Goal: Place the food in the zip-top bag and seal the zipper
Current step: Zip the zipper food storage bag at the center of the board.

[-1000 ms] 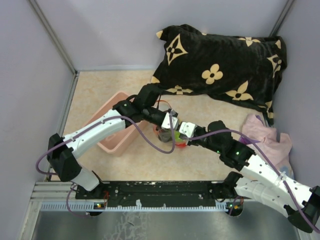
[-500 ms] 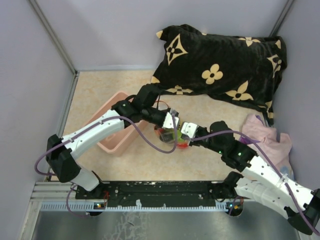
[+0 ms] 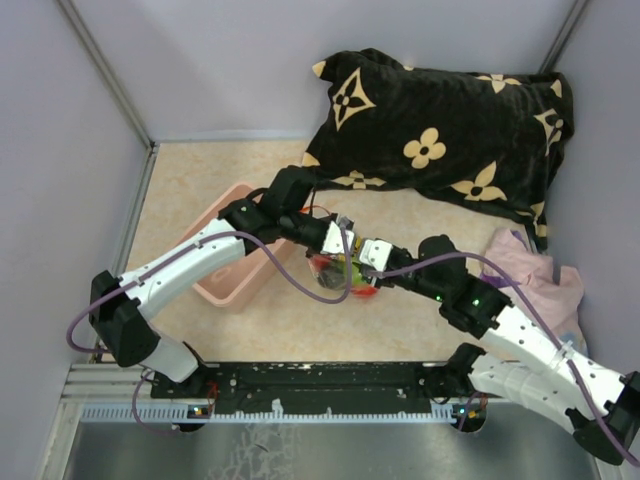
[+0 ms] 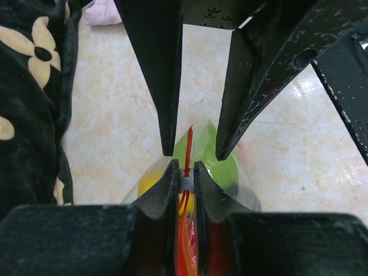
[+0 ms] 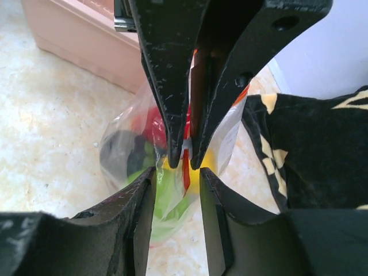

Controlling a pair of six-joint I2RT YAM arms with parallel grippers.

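A small clear crinkly plastic zip-top bag (image 3: 345, 275) hangs over the pale marbled table (image 3: 200, 175), just right of a pink plastic bin (image 3: 215, 225) and in front of a big black plush pillow with tan flowers (image 3: 440, 130). The toy food is inside the bag: a red piece (image 5: 154, 126), a dark one (image 5: 123, 146), a light green one (image 4: 221, 167) and a yellow one (image 4: 150, 185), all bunched behind the plastic. The left arm lies across the pink bin, and I cannot make out its inside. A crumpled pink cloth (image 3: 535, 280) lies at the table's right side.

Both grippers meet nose to nose over the bag's mouth. The left gripper (image 4: 184, 171) is pinched tight on the thin red-orange zipper (image 4: 189, 135), which stands on edge between its fingertips. The right gripper (image 5: 177, 171) faces it with its fingers parted, one on each side of the strip, touching nothing that I can see. The zipper runs straight down the gap between them, with the bag's body bulging below.
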